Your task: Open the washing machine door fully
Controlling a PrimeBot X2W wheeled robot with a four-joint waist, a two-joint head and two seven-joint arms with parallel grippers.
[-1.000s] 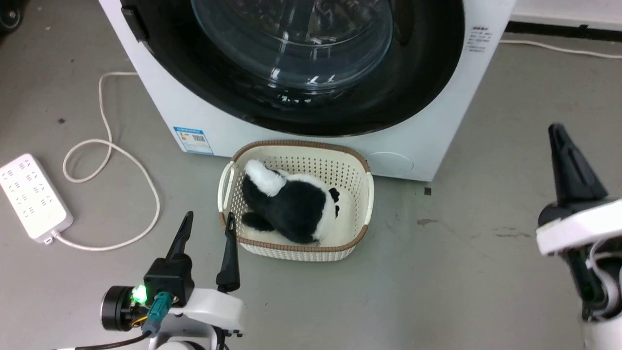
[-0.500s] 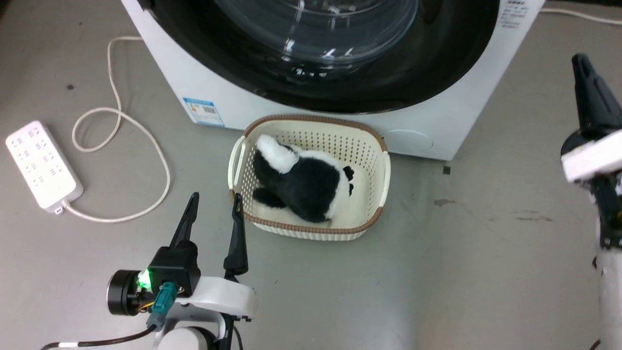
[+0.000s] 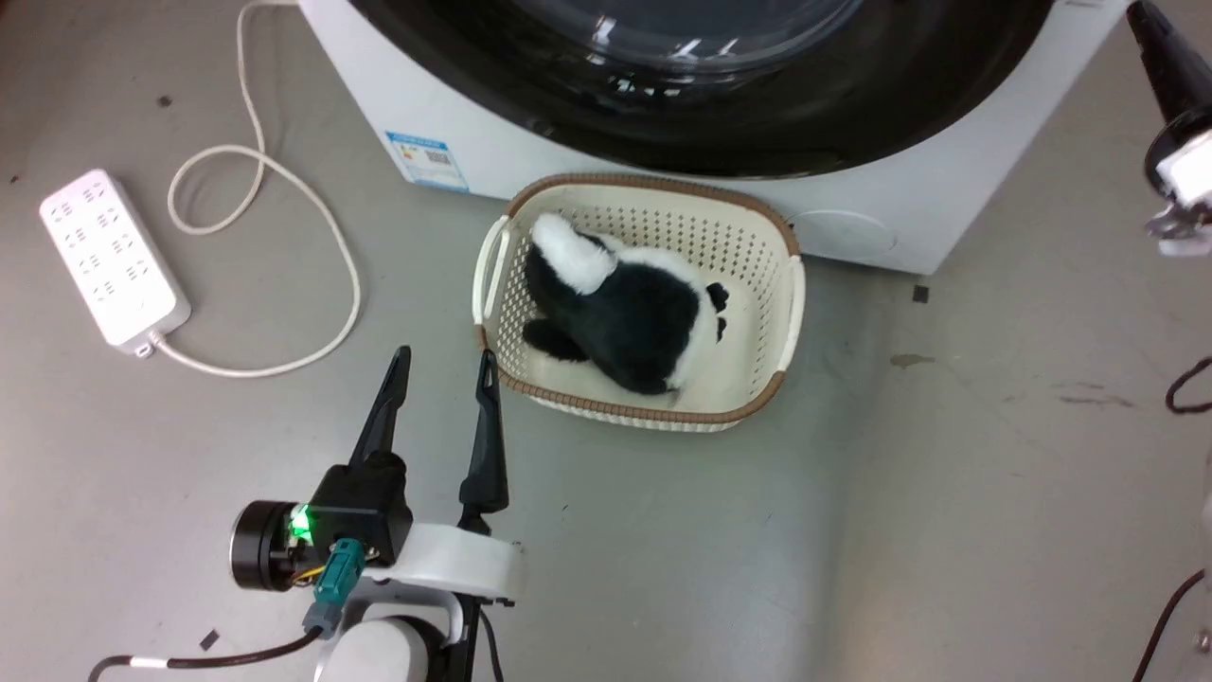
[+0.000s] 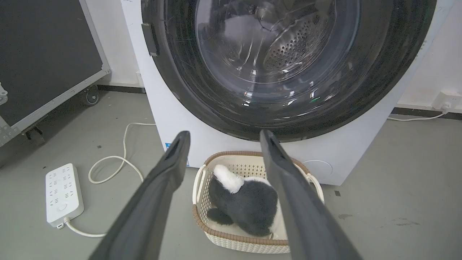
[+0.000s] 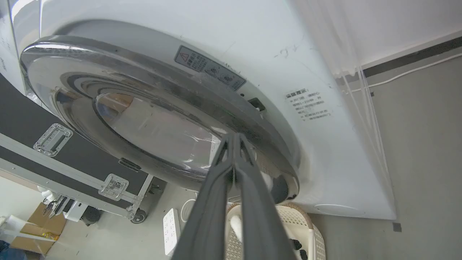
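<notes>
The washing machine is white, and its glossy black round door stands ajar, with the steel drum visible through the glass bowl. Well above the floor, my left gripper is open and holds nothing; it points at the door from in front of the basket. My right gripper is raised off the machine's front right corner. Its fingers are pressed together and empty, aimed along the door's lower right rim. I cannot tell whether they touch it.
A cream basket with a black-and-white plush toy sits on the floor against the machine's front. A white power strip and looped cable lie at the left. A black wheeled case stands beyond.
The head camera has shifted, sliding the whole scene up and to the right. Beyond that shift, my right gripper has moved toward the door's right side. The door stays ajar.
</notes>
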